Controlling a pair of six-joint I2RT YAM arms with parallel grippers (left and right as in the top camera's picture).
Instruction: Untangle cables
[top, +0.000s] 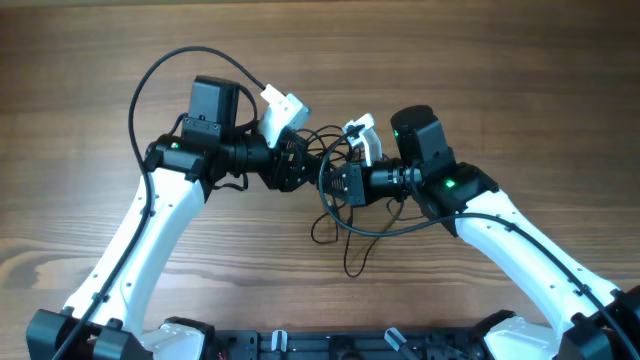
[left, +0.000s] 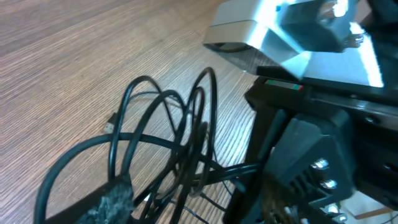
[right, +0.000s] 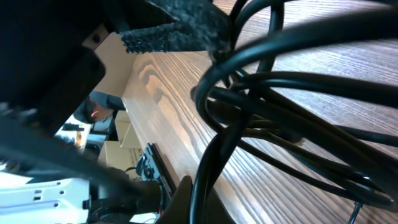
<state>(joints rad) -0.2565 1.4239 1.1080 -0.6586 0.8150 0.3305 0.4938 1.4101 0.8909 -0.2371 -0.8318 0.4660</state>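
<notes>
**Left tool** (top: 300, 168): black and blocky, it enters from 9 o'clock in the overhead view. Its tip is buried in the bundle. Neither the jaw gap nor any hold on a strand can be made out. The left wrist view shows one rough, fibrous dark finger pad (left: 115, 198) at 6 o'clock, with a strand lying across it.

**Right tool** (top: 336, 182): black, it enters from 3 o'clock, with its tip just beside the left tool. Its jaw gap and any hold cannot be made out either. The right wrist view shows one coarse-textured dark pad (right: 171, 32) at 12 o'clock, against the strands.

**Thin black flexible cables** (top: 330, 165): smooth, glossy and round in section.
- They are bunched between the two tools near the desk centre.
- The number of separate cords cannot be counted.
- The left wrist view shows at least four arched loops rising off the desk and one small plug end (left: 110, 124).
- In the overhead view, slack strands trail toward 6 o'clock.

**Desk** (top: 520, 70): flat, with a brown wood-grain surface.

**Arms**: there are two, with white shells and black joints. One thicker black arm wire (top: 150, 80) arcs at 10 o'clock.
</notes>
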